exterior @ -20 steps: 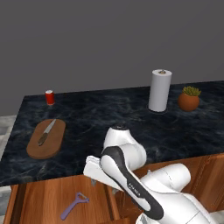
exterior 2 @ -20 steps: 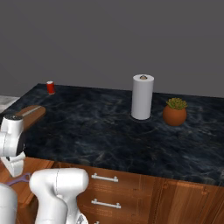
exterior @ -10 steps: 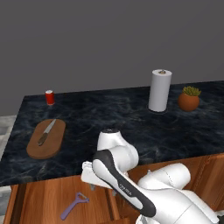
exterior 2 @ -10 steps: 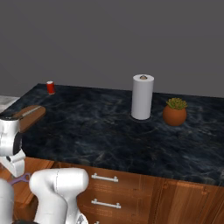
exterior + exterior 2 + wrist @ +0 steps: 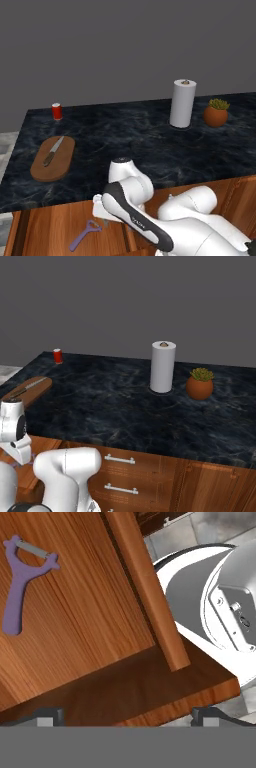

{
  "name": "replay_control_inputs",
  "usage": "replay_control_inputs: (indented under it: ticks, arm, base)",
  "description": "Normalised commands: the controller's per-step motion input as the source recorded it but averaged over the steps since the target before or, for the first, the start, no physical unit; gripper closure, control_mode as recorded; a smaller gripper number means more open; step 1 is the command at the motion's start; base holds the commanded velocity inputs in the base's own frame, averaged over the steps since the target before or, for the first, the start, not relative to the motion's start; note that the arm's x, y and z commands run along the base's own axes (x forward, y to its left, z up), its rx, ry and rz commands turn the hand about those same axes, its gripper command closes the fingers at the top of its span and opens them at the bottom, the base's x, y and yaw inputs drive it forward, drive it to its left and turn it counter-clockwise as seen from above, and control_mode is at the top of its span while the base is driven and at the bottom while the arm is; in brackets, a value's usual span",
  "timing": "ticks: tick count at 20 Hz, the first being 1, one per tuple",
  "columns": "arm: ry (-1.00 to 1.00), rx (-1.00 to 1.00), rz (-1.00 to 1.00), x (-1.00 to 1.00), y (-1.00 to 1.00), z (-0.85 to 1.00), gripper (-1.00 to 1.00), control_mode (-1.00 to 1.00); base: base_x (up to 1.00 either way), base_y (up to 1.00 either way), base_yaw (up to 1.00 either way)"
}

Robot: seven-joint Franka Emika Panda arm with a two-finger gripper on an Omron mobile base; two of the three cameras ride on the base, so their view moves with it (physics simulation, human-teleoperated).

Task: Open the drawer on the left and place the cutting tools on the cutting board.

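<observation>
— Drawer (image 5: 45, 225) is pulled out, then?

— Yes, wide open under the front edge of the dark marble counter (image 5: 130, 140). Plain wood floor, and the purple peeler (image 5: 84, 235) lies flat on it. From the hand view the peeler (image 5: 22, 579) sits up in the far corner of the picture, its Y-head with the little metal blade pointing away from its slim handle, and nothing touches it.

— And the gripper?

— Down low over the drawer. Its two dark tips (image 5: 47, 716) peek up at the bottom of the hand view, set far apart, one at each side, so the jaws stand spread wide with nothing between them. They are well clear of the peeler, with the drawer's side wall (image 5: 145, 587) running between the tool and the robot's side.

— Where's the knife?

— Already on the cutting board (image 5: 52, 159), at the left end of the counter. The knife (image 5: 52, 151) lies lengthwise along it, silver blade toward the back, dark handle toward the front.

— Anything else up there?

— A small red can (image 5: 57, 111) behind the board near the wall, a white paper towel roll (image 5: 182, 103) standing upright toward the right, and a little potted plant (image 5: 216, 112) in a terracotta pot just beside it.
</observation>
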Motion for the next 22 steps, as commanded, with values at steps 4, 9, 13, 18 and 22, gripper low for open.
replay_control_inputs:
  ticks: [4,9,13,18,22]
  arm:
    - [-0.05,-0.07,0.04,0.00,0.00,-0.23,-1.00,-1.00]
    - [-0.09,-0.01,0.01,0.00,0.00,-0.09,-1.00,-1.00]
    - [-0.09,0.00,0.00,0.01,0.00,-0.14,-1.00,-1.00]
    - [-0.07,0.00,0.00,0.04,0.05,-0.17,-1.00,-1.00]
    - [-0.08,0.00,0.00,0.14,0.13,-0.14,-1.00,-1.00]
  base:
    - [0.00,0.00,0.00]
    - [0.00,0.00,0.00]
    - [0.00,0.00,0.00]
    - [0.00,0.00,0.00]
    - [0.00,0.00,0.00]
